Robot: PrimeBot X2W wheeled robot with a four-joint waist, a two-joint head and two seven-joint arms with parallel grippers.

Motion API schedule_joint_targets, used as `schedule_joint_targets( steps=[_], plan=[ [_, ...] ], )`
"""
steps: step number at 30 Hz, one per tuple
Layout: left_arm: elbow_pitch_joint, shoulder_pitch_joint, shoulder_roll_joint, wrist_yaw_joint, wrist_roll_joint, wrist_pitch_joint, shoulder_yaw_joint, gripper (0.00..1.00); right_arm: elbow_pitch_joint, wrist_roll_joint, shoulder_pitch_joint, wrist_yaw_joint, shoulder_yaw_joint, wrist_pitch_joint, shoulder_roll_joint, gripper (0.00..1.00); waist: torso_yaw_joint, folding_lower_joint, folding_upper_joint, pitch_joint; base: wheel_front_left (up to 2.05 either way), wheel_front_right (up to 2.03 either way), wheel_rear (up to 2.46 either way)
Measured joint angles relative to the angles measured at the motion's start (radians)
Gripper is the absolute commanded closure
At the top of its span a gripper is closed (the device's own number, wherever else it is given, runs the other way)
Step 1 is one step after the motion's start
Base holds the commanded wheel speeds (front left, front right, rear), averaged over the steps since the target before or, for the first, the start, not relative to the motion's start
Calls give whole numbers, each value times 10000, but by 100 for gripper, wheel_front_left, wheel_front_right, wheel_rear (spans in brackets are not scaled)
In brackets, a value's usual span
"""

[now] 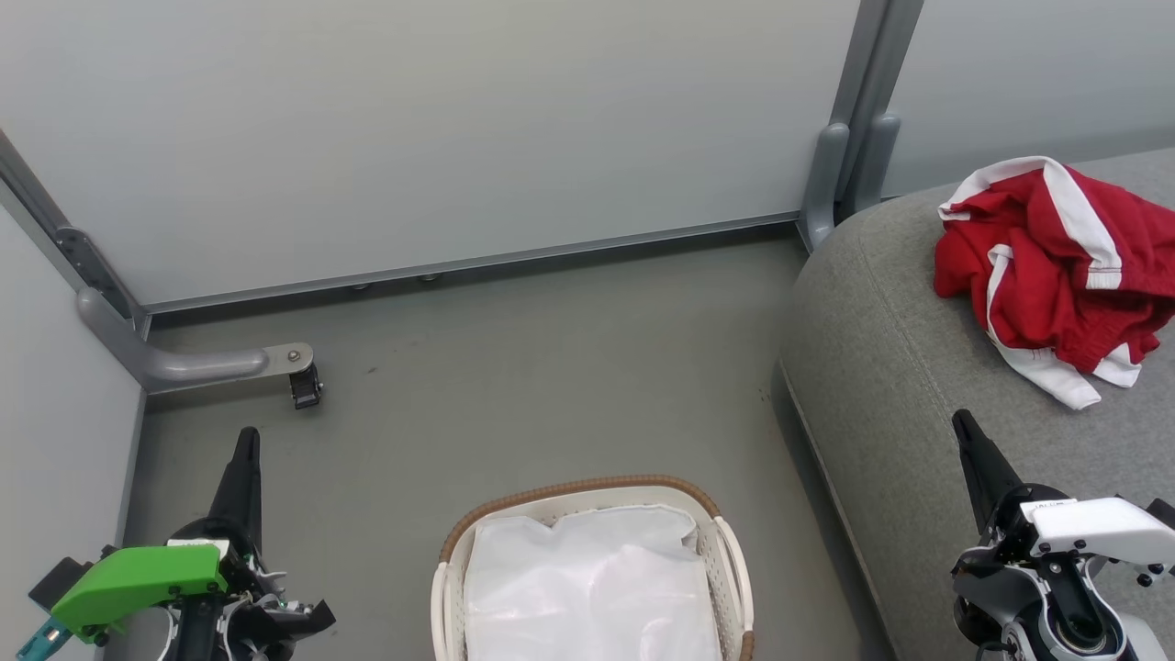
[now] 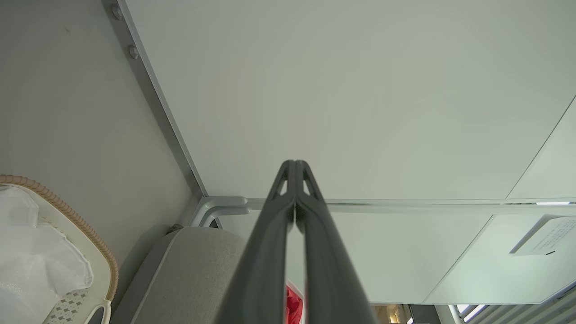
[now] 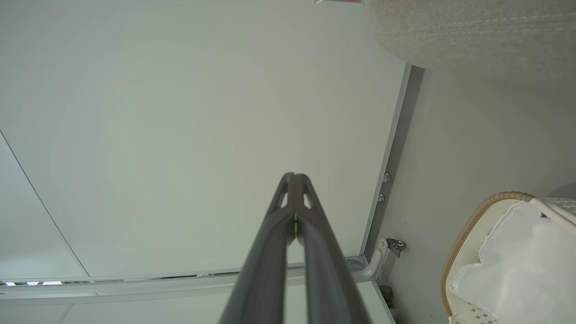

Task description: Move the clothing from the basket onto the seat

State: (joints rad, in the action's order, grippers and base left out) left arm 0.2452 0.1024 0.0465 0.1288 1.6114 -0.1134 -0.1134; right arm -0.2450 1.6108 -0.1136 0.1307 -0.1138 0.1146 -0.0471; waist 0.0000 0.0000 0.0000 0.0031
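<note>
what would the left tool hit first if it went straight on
Probably the pale partition panel: the shut left tool aims at it in its wrist view, with nothing between, though depth is unclear.

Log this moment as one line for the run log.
clothing: on seat | basket: on floor, holds liner, no clothing | left gripper: shut, empty | right gripper: shut, empty | task: looks done

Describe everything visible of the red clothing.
The clothing is a crumpled heap of bright red, soft-looking fabric with broad white stripes and white trim. It lies on the grey seat, near its rounded end, and is cut off by the head view's right edge. Only the seat is seen touching it.
</note>
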Motion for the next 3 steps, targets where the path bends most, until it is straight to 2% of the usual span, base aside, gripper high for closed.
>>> schedule_joint_targets(
  steps=[3],
  plan=[
    [0,0,0,0,0,0,0,100,0,0,1,0,0,0,0,100,0,0,0,0,0,0,0]
  ],
)
